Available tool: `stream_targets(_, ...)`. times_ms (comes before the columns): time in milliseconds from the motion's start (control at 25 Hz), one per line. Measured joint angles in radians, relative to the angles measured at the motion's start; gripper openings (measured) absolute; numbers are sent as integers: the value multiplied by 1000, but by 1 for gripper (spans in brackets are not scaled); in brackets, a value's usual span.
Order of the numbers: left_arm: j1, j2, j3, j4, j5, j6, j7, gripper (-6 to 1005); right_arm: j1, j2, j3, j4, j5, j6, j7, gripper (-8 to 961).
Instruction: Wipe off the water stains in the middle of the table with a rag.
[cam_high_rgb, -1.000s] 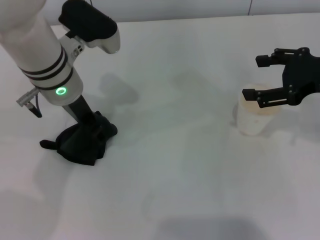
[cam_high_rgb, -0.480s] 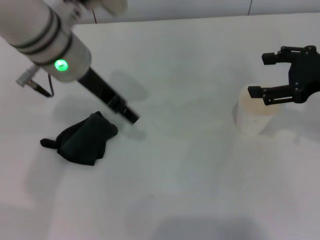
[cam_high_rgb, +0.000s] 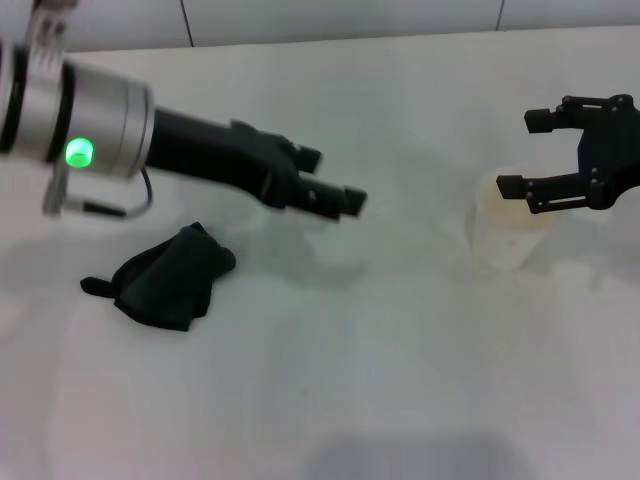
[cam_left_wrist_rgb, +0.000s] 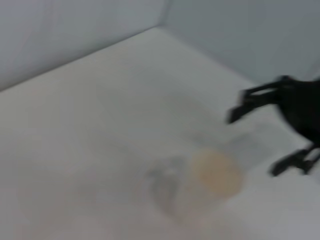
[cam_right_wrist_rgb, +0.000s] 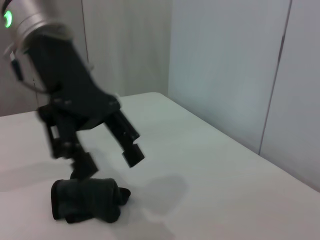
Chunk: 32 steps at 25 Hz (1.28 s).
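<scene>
One rag on table — two pincers, left pincer and right pincer, both open, empty

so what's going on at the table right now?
The left gripper hangs open in the air over the table, holding nothing. The black rag lies crumpled on the table on the robot's left, apart from the gripper. The right gripper is open above a pale cup on the right. No stain is visible in the middle of the table.
</scene>
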Motion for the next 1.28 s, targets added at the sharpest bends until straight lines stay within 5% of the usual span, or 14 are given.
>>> stream_targets(200,137,0,3,-104,-254,-54,286,893,0,0,0,4,-1,-1,0,872)
stream_targets(440,230,1,-3,-185,-325,-97,445,893,-1,0,-2,8,-3,-2,-1,872)
stream_targets(920,262,5,-7,-525,-586,-88,1021,893,-13,2,-13,90,-5,-24,-93,873)
stream_targets(1280,271,23,-32,-597,-575,-86,1041,893,-31,2,-28,125,-4,-91,-240,872)
